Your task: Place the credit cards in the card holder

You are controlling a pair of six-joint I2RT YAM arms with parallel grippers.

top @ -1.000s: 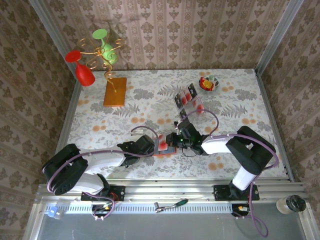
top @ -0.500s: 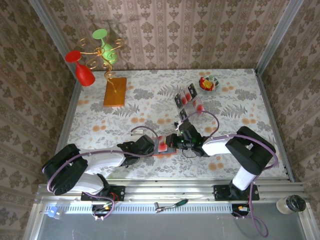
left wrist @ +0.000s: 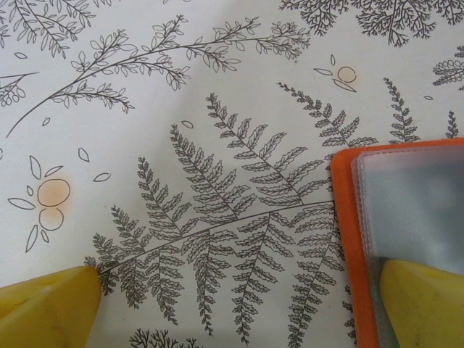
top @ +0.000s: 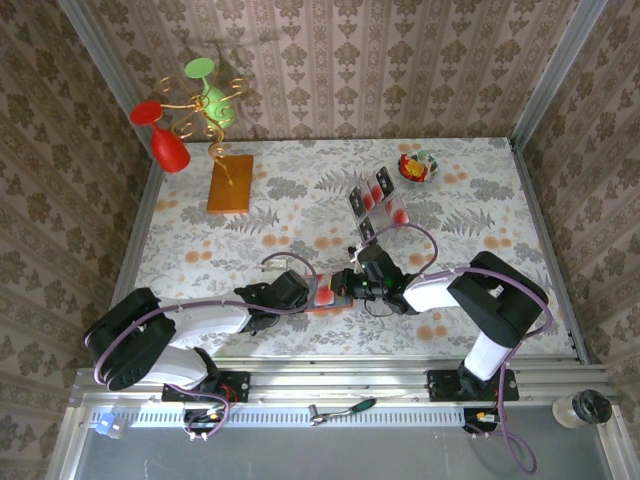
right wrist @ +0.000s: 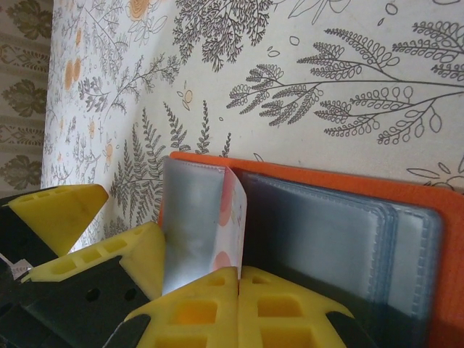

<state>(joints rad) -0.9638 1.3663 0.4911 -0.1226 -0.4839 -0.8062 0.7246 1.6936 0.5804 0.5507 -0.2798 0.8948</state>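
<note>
On the flowered worktop (top: 200, 240), close to its near edge and between my two arms, the card holder (top: 323, 306) lies open, orange cover down and grey-blue sleeves up. My left hand (left wrist: 235, 308) stands wide; one of its fingers (left wrist: 424, 304) rests on the edge of the holder, the other on the cloth beside it. My right hand (right wrist: 238, 286) is pinched on a pale pinkish credit card (right wrist: 232, 210), which stands on its edge over the holder, next to a clear leaf (right wrist: 192, 217) that is lifted up. The other credit cards (top: 372, 190) wait in the clear tray (top: 390, 212), well apart toward the far side. I judge the step is to feed this card into a sleeve. To do it well I would keep the left finger pressing so the holder cannot slide. I would bring the card's edge parallel with the sleeve mouth, push slowly, and let go only when it sits deep. The soft leaf may buckle, or the card may slip between two leaves. Compared with one second ago, the right arm has moved a little toward the left hand; the left arm, the holder and the tray look unchanged.
</note>
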